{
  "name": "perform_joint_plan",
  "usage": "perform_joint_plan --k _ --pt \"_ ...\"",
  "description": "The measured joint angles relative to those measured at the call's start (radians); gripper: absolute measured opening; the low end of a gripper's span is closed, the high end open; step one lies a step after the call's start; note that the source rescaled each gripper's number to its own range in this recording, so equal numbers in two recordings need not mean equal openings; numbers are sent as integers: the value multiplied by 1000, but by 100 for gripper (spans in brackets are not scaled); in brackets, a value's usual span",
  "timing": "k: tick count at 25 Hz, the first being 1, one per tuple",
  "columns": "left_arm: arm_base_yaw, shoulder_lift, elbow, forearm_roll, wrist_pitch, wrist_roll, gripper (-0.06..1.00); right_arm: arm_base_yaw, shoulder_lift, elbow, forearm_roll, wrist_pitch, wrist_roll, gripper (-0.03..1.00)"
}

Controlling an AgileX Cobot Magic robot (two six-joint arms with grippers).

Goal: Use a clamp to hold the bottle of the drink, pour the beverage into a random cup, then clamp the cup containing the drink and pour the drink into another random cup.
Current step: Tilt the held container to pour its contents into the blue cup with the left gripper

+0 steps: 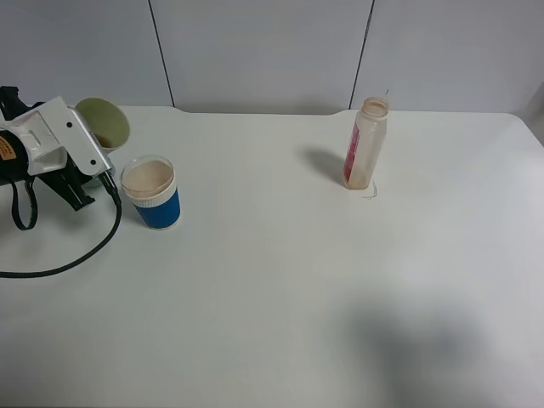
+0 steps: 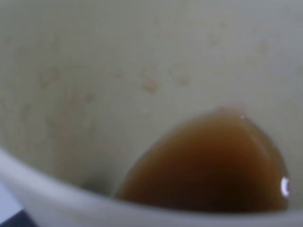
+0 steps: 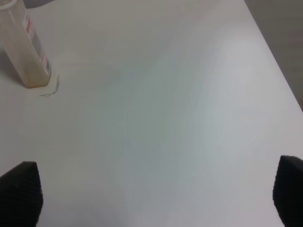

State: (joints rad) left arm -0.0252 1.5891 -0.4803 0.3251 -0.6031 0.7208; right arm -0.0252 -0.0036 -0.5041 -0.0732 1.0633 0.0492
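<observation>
We see the left claw (image 1: pixel 89 149) at the left edge of the table (image 1: pixel 280 280), pinching the yellow-green cup (image 1: pixel 102 123). Its fingers are hidden behind the white wrist housing. The cup is held off the table and tipped over, its mouth turned toward the middle of the table. In the left wrist view we look straight into that cup (image 2: pixel 142 56): the brown drink (image 2: pixel 208 165) is pooled against the lower side near the rim, with droplets on the wall above it. The blue cup (image 1: pixel 151 194) stands upright just beside the tipped cup, on the near side. Its inside looks pale tan. The bottle (image 1: pixel 367 143) stands upright well apart, right of the middle toward the far edge. The right claw (image 3: pixel 154 198) hangs over bare table with its dark fingertips (image 3: pixel 21 194) spread wide, gripping nothing. The bottle (image 3: pixel 23 47) is well clear of it.
</observation>
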Motion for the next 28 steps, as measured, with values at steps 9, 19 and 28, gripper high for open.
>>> perform_joint_plan --k 9,19,28 --pt "0 0 -3 13 4 4 1 0 0 0 0 0 0 98" --pt "0 1 -45 72 45 10 1 0 0 0 0 0 0 98" --pt "0 1 -74 139 103 10 1 0 0 0 0 0 0 98"
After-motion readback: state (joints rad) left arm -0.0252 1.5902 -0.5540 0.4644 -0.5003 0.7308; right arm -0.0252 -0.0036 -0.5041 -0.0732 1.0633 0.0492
